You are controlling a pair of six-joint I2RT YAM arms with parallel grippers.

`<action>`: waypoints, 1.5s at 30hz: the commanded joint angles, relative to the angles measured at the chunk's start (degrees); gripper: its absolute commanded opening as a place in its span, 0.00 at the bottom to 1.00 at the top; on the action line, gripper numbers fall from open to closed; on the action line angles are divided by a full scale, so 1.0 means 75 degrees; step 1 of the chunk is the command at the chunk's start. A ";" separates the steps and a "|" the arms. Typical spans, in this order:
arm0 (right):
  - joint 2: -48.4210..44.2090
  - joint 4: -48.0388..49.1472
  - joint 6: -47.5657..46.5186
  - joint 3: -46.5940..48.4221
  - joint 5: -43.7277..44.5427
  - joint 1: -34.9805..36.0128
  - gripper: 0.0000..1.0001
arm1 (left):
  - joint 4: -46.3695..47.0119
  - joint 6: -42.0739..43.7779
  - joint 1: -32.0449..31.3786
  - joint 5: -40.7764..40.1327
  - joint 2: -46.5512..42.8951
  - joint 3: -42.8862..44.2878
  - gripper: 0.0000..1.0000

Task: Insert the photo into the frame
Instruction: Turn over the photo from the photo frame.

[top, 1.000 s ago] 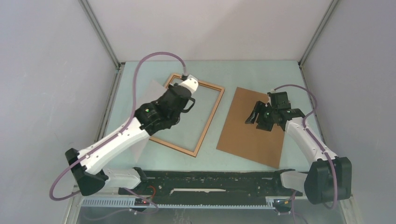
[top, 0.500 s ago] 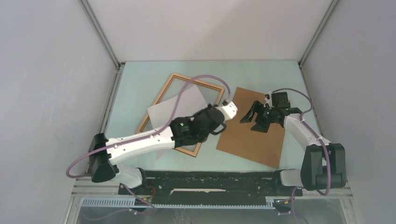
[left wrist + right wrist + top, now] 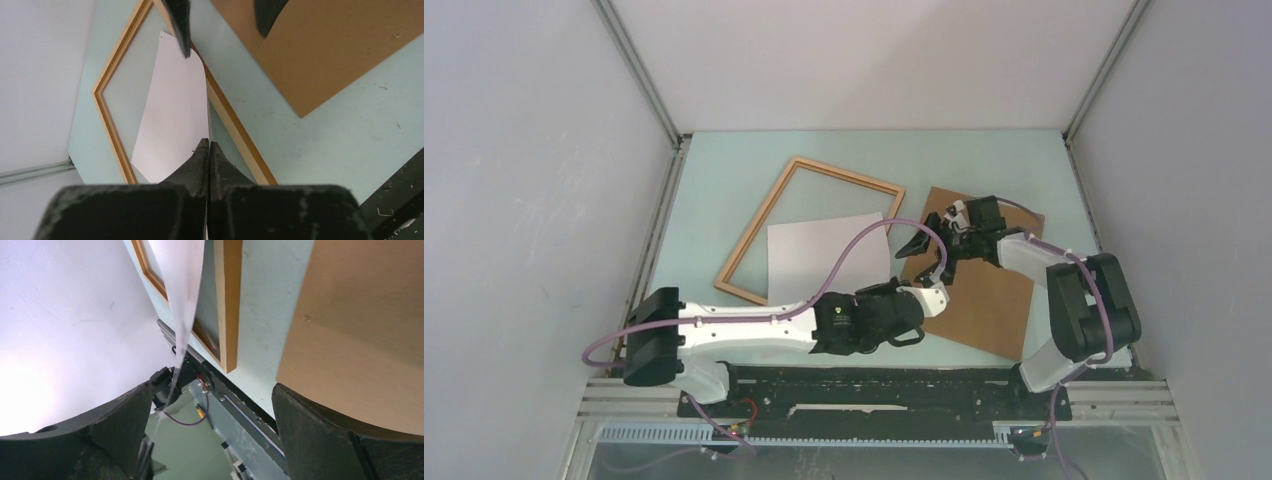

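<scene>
From above, the left gripper (image 3: 927,298) is closed on the right edge of the photo (image 3: 824,250). It carries the sheet blank side up, partly over the frame (image 3: 754,225), probably so the other arm can take a second edge. The right gripper (image 3: 927,256) is spread wide beside the sheet's right edge, above the backing board (image 3: 984,300). The left wrist view shows the shut jaws pinching the photo's edge, with the sheet slanting across the frame's rail. In the right wrist view the photo runs edge-on towards the gap between the wide fingers, not yet gripped.
</scene>
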 commanded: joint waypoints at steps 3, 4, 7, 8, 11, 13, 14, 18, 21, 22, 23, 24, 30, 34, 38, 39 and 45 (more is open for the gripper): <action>0.0441 0.1713 0.1870 0.0032 0.0050 0.0433 0.93 | 0.0276 -0.0462 -0.0273 0.0199 0.0051 -0.0203 0.00; 0.0588 0.1868 0.1983 0.0064 0.0050 0.0459 0.92 | 0.0267 -0.0468 -0.0299 0.0209 0.0047 -0.0215 0.00; 0.1017 0.2106 0.2220 0.0208 -0.0041 0.0588 0.88 | 0.0270 -0.0546 -0.0373 0.0399 0.0010 -0.0254 0.00; 0.1156 0.2164 0.2282 0.0248 -0.0067 0.0644 0.86 | 0.0275 -0.0574 -0.0398 0.0445 -0.0004 -0.0271 0.00; 0.1433 0.2219 0.2315 0.0297 -0.0030 0.0820 0.79 | 0.0267 -0.0631 -0.0406 0.0575 0.0015 -0.0284 0.00; 0.1539 0.2263 0.2266 0.0297 0.0022 0.0915 0.75 | 0.0226 -0.0669 -0.0403 0.0669 0.0029 -0.0272 0.00; 0.1583 0.2276 0.2242 0.0296 0.0061 0.0941 0.72 | 0.0203 -0.0687 -0.0406 0.0719 0.0021 -0.0281 0.00; 0.1583 0.2346 0.2153 0.0296 0.0190 0.1042 0.55 | 0.0037 -0.0839 -0.0407 0.0935 -0.0054 -0.0296 0.01; 0.1587 0.2475 0.2062 0.0287 0.0268 0.1083 0.36 | -0.0104 -0.0960 -0.0404 0.1165 -0.0239 -0.0356 0.22; 0.1611 0.2568 0.2050 0.0268 0.0280 0.1094 0.27 | -0.0151 -0.1000 -0.0403 0.1253 -0.0344 -0.0402 0.37; 0.1655 0.2646 0.2032 0.0256 0.0283 0.1098 0.20 | -0.0167 -0.1011 -0.0406 0.1334 -0.0470 -0.0464 0.51; 0.1675 0.2682 0.1993 0.0250 0.0310 0.1097 0.14 | -0.0194 -0.1039 -0.0403 0.1413 -0.0628 -0.0511 0.63; 0.1575 0.2802 0.1475 0.0128 0.0392 0.1107 0.00 | -0.0583 -0.1368 0.0127 0.2213 -0.2084 -0.0666 0.88; 0.1349 0.3073 0.1152 -0.0076 0.0476 0.1086 0.00 | -0.0377 -0.2297 0.2108 0.3510 -0.3277 -0.0851 0.93; 0.1133 0.3357 0.1106 -0.0295 0.0686 0.1026 0.00 | -0.0013 -0.3485 0.4693 0.4430 -0.3890 -0.1080 1.00; 0.1076 0.3417 0.1126 -0.0320 0.0755 0.1007 0.00 | -0.0006 -0.3817 0.5414 0.4654 -0.3846 -0.1067 1.00; 0.0752 0.3663 0.1290 -0.0375 0.1458 0.0935 0.00 | -0.0169 -0.5072 0.9024 0.5500 -0.2350 -0.0848 1.00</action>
